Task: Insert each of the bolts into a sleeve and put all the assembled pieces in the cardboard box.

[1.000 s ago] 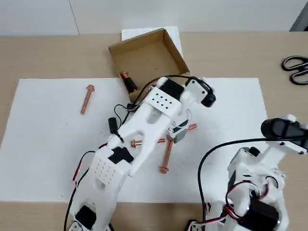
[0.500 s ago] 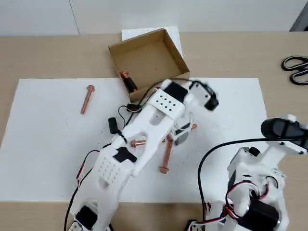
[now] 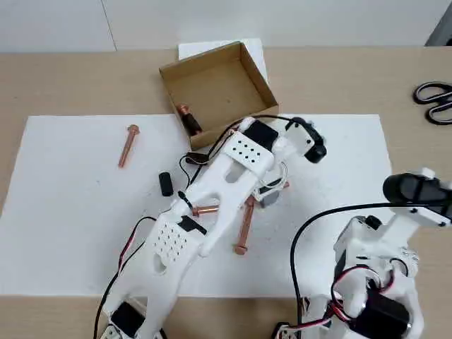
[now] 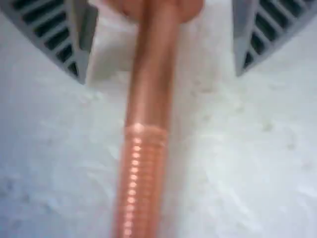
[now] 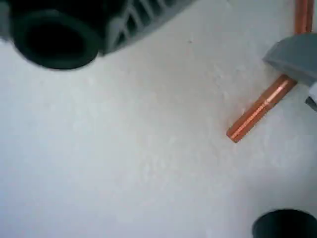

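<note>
Tabletop (image 3: 63, 78), light wood, carries a white paper sheet (image 3: 70, 233) on which most of the parts lie.

Left arm (image 3: 212, 191) stretches from the near edge across the sheet towards its middle. Right arm (image 3: 374, 254) sits folded at the near right corner.

Cardboard box (image 3: 251, 70) stands open at the far edge of the sheet. One assembled piece (image 3: 188, 120), a bolt in a black sleeve, lies inside against the near-left wall. Scissors (image 3: 434, 99) lie far right on the bare wood, well apart from the work.

Left tool (image 4: 161, 72) is open and low over the sheet, one finger either side of a copper bolt (image 4: 148, 148), neither finger touching it. The bolt lies flat with its head between the jaws.

Right tool (image 5: 99, 29): I cannot tell whether it is open or closed.

Loose bolts: one far left (image 3: 128, 145), one beside the left arm (image 3: 244, 226), one partly under it (image 3: 206, 210). A black sleeve (image 3: 165, 183) lies on the sheet on the arm's other side.

Judgement: the step is the bolt pickup. One piece is boxed and several are not yet done. Next the jaws must close squarely on the shank. The bolt must then be lifted and lined up with a sleeve's bore.
</note>
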`<state>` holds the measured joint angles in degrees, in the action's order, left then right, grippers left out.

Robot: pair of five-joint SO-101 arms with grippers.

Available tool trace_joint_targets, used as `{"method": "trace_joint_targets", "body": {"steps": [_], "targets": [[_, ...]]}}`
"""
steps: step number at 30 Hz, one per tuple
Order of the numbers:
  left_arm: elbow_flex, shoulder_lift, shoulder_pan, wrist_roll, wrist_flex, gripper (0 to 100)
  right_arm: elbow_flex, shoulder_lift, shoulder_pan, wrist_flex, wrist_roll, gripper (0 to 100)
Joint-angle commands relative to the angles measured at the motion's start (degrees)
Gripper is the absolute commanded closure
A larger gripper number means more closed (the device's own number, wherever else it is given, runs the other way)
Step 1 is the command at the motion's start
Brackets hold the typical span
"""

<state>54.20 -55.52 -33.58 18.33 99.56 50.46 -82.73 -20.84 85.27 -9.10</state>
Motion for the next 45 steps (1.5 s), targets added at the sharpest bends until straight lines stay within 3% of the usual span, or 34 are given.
{"method": "trace_joint_targets", "body": {"steps": [1, 4, 9, 16, 32, 35, 40, 45], "targets": [[3.3, 0.1, -0.4, 0.8, 0.8, 81, -0.4, -0.3, -0.3, -0.5, 0.1, 99.5], [3.2, -0.5, -0.3, 0.8, 0.8, 84, -0.4, -0.3, -0.3, -0.5, 0.1, 99.5], [3.2, -2.5, -0.1, 1.1, 0.8, 100, -0.4, -0.3, -0.3, -0.5, 0.1, 99.5], [3.6, -2.3, -0.2, 0.9, 0.9, 100, -0.4, -0.3, -0.3, -0.5, 0.1, 99.5], [3.7, 14.6, -0.4, -0.6, 0.7, 100, -0.4, -0.3, -0.3, -0.5, 0.1, 99.5], [6.4, 17.0, 0.4, -13.6, 0.4, 100, -0.4, -0.3, -0.3, -0.5, 0.1, 99.5], [15.6, 17.7, 7.9, -47.8, -7.4, 99, -0.4, -0.3, -0.3, -0.5, 0.1, 99.5], [18.9, 17.2, 17.2, -79.6, -6.1, 99, -0.4, -0.3, -0.2, -0.5, 0.1, 99.5]]}}
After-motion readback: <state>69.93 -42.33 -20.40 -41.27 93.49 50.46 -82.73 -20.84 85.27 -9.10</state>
